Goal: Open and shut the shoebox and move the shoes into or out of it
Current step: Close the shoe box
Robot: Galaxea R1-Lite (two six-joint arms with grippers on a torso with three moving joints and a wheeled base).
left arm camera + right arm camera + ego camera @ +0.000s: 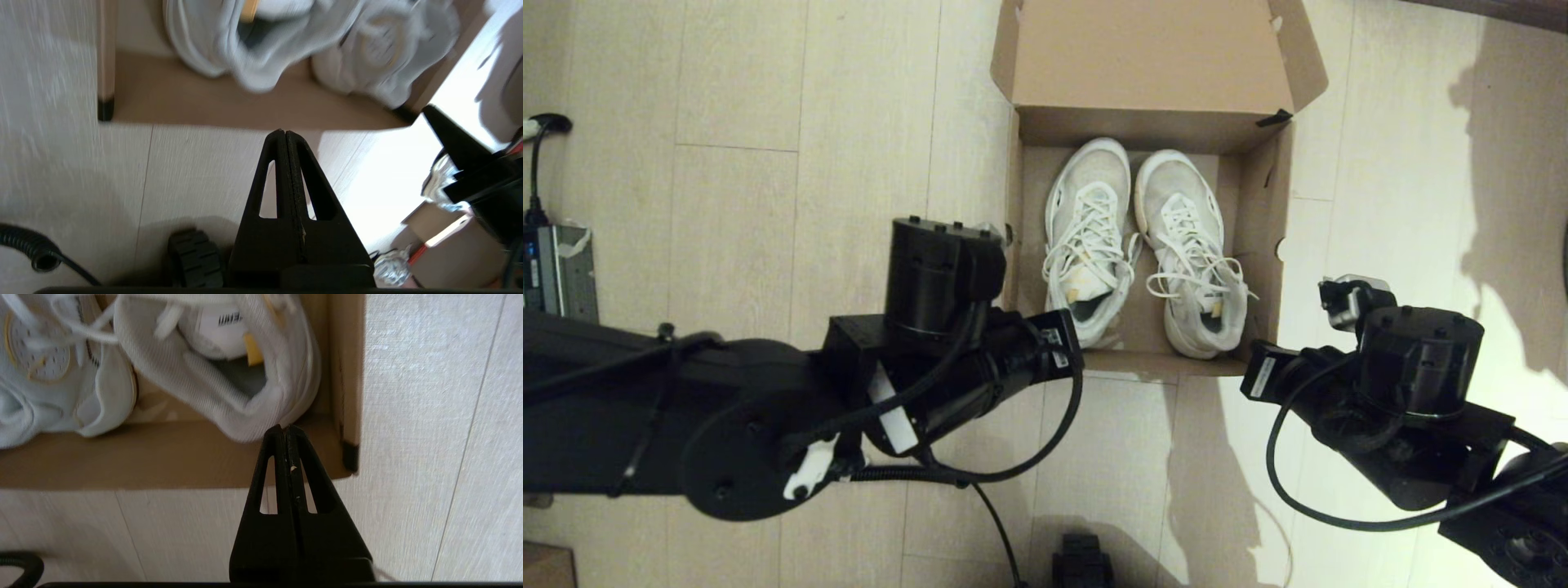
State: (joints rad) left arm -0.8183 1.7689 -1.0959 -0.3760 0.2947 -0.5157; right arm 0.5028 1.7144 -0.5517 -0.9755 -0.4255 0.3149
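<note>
**Observer:** Head view first: where are the shoes [1147,249]?

**Me:** Both lie side by side inside the open shoebox [1262,245], lid flap up at the far end, toes away from me, heels toward me.

**Observer:** And your grippers?

**Me:** My left gripper [284,134] is pressed together, empty, short of the near wall. My right gripper [286,429], also pressed together and holding nothing, hangs just by the right shoe's heel, so I judge it nearer. Both forearms angle inward toward the box.

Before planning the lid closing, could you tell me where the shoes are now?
In the head view, the shoes lie side by side inside the open shoebox, ahead between both arms.
</note>
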